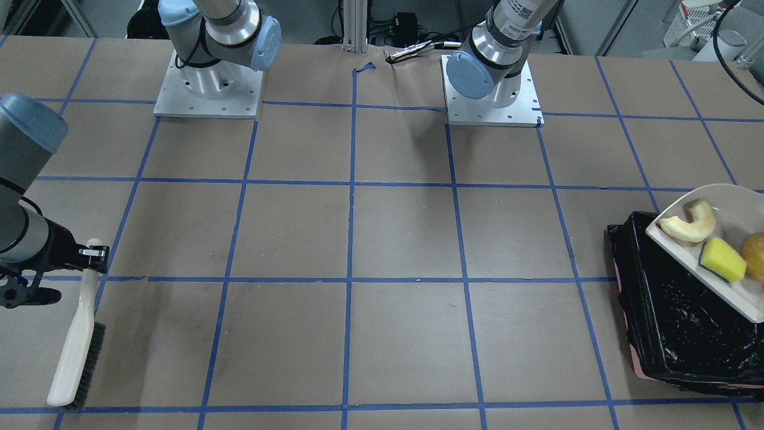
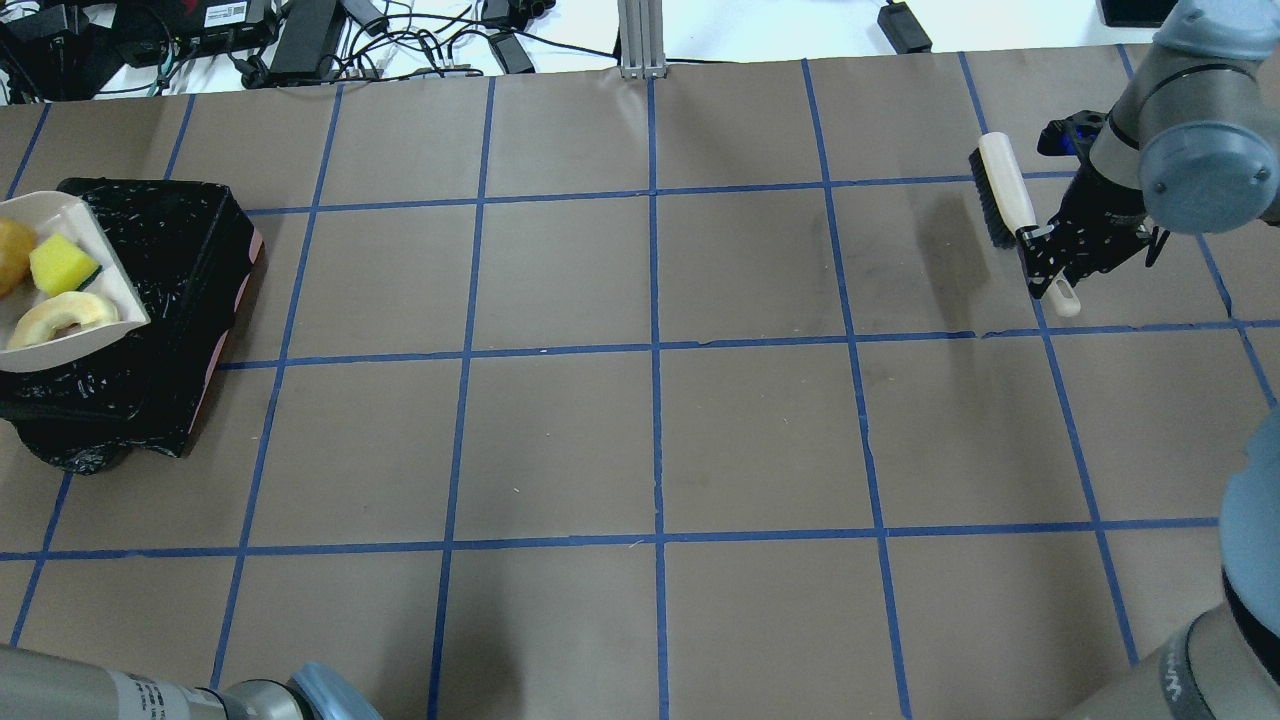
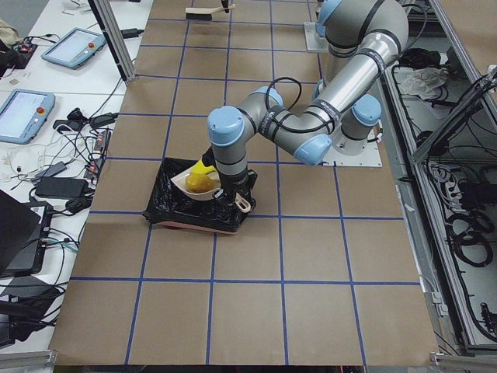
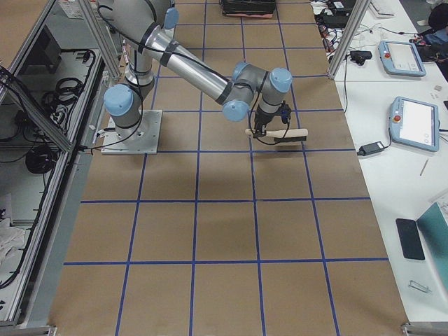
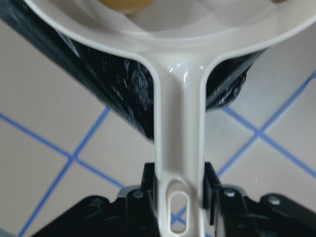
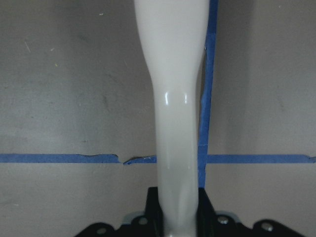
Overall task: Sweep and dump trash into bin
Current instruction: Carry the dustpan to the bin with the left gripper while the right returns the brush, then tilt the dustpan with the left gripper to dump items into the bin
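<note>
My left gripper point(image 5: 180, 197) is shut on the handle of the beige dustpan point(image 5: 178, 113) and holds it above the bin point(image 2: 170, 260), a box lined with black plastic at the table's left end. In the pan point(image 1: 731, 200) lie the pale yellow rind slice point(image 1: 689, 226), the yellow-and-green sponge point(image 1: 722, 260) and the golden-brown potato point(image 1: 755, 248). They also show in the overhead view: rind point(image 2: 60, 315), sponge point(image 2: 62, 263), potato point(image 2: 10, 255). My right gripper point(image 2: 1050, 255) is shut on the handle of the beige brush point(image 2: 1005, 185) at the far right, just above the table.
The table is brown paper with a blue tape grid. The two arm bases point(image 1: 209, 83) point(image 1: 492, 89) stand on metal plates at the robot's edge. The bin's pink base edge point(image 2: 238, 300) faces the table's middle. Cables and tablets lie beyond the far edge.
</note>
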`<state>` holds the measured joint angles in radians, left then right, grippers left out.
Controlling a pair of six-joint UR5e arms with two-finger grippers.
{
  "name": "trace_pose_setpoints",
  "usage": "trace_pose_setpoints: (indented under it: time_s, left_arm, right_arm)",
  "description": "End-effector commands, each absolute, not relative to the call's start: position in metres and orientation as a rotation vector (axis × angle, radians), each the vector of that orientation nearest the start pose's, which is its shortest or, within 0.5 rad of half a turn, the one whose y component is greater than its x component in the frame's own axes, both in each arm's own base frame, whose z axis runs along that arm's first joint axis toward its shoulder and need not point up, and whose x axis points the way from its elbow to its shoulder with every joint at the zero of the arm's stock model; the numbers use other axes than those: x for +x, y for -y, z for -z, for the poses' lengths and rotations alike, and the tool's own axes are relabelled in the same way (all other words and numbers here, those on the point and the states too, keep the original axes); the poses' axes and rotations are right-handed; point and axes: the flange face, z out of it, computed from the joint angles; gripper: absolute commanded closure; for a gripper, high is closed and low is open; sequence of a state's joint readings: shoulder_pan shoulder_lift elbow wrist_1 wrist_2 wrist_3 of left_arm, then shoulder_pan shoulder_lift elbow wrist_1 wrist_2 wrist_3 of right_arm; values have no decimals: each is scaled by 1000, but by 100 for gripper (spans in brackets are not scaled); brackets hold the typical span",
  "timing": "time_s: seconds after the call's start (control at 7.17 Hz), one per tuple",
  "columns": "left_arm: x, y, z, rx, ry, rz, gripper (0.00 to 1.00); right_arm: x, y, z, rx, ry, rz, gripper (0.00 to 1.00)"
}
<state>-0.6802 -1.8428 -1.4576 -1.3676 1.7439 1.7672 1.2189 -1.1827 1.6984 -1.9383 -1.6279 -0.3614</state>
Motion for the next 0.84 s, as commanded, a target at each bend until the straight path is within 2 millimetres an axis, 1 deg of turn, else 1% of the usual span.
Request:
trace_pose_setpoints:
  time_s: [0.0, 0.14, 0.28, 0.42, 0.56, 0.7]
  left_arm:
    - [414, 450, -430, 1206, -2751, -321, 100]
    - [417, 445, -434, 1132, -2757, -394, 100]
    - [416, 444, -437, 1108, -2757, -399, 100]
    - [418, 444, -436, 1073, -2762, -423, 100]
    - [419, 444, -442, 1090, -2718, -497, 100]
    - [414, 455, -451, 1156, -2674, -500, 100]
  right_arm:
    - [-83, 594, -231, -14, -3126, -296, 100]
    - [-84, 594, -230, -16, -3127, -300, 100]
    - [-84, 594, -231, -14, -3127, -297, 100]
    - [-84, 594, -230, -12, -3126, -302, 100]
    - [-85, 594, -228, -11, -3132, -309, 100]
    - [-87, 593, -228, -8, -3157, -329, 100]
